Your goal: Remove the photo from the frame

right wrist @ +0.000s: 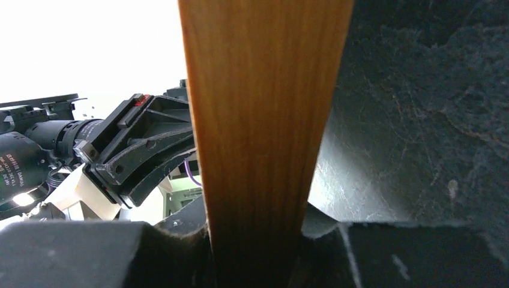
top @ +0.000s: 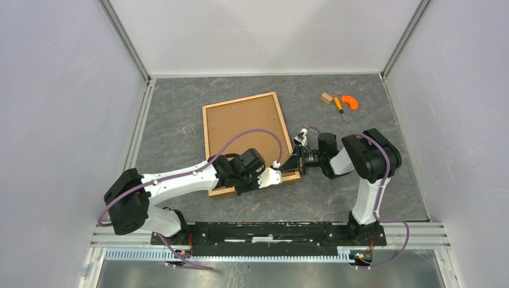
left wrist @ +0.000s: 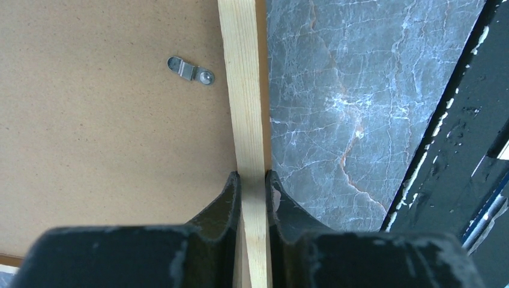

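The frame (top: 206, 129) lies back side up on the table, its brown backing board (top: 243, 129) filling it; the photo is hidden beneath the board. My left gripper (top: 277, 177) is shut on the frame's near rail (left wrist: 246, 108), one finger on each side of the pale wood, gripper (left wrist: 253, 180). A metal clip (left wrist: 192, 69) sits on the backing board (left wrist: 108, 132) beside that rail. My right gripper (top: 295, 162) is at the frame's right edge by the near right corner. There its jaws touch both faces of the orange-brown wood (right wrist: 264, 108), gripper (right wrist: 255, 222).
An orange curved piece (top: 349, 102), a small wooden block (top: 326, 98) and a small screwdriver (top: 339, 105) lie at the back right of the grey table (top: 336, 180). White walls close in three sides. The arms' black base rail (top: 264, 231) runs along the near edge.
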